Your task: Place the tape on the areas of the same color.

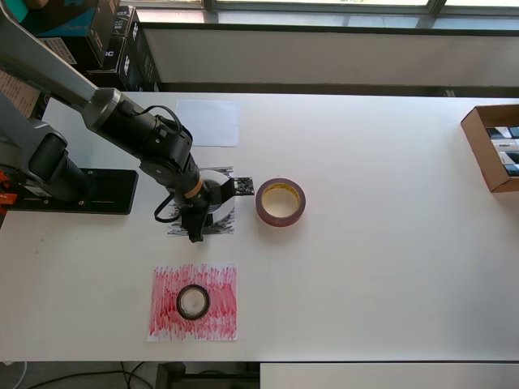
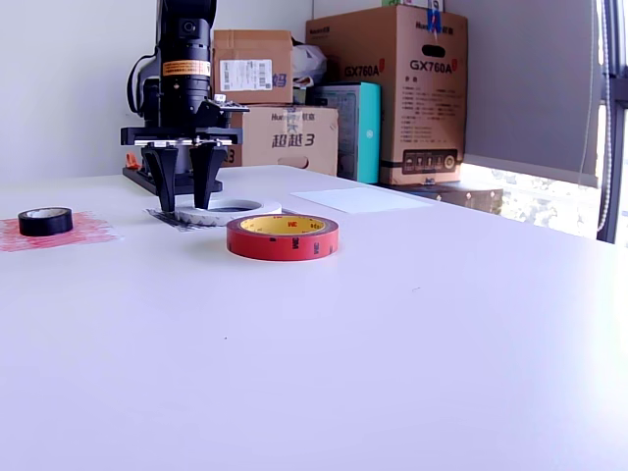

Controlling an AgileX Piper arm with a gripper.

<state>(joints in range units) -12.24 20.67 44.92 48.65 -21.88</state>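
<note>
Nearest the counter's (image 1: 365, 267) front edge in the overhead view lies the red-scribbled sheet (image 1: 193, 301), and the small black tape roll (image 1: 193, 301) sits flat in its middle: a colour mismatch.

Further back, toward the middle of the counter, is the black-scribbled sheet (image 1: 203, 207). The wide white tape ring (image 2: 229, 209) lies flat on it, also mismatched, and the end effector (image 2: 183, 201) stands right over this ring. In the exterior view its 2 fingers (image 2: 163, 186) point straight down, spread apart, with the tips at about the level of the counter top and nothing clamped between them. They appear to straddle the ring's band on the side nearer the counter's front edge, one finger outside and one toward the hole, though the overhead view hides the contact under the wrist, so I cannot tell whether they touch it.

Just beside that sheet, on the overhead view's right, the large dark-red tape roll (image 1: 280, 202) with its yellowish core lies flat on bare counter, on no sheet at all.

Farthest, toward the back edge, is the plain white sheet (image 1: 208, 122), with nothing on it. From the end effector it lies almost straight back, a short haul, so the ring's likely carry runs away from the front edge. A roll lying flat has no long axis to align with.
</note>
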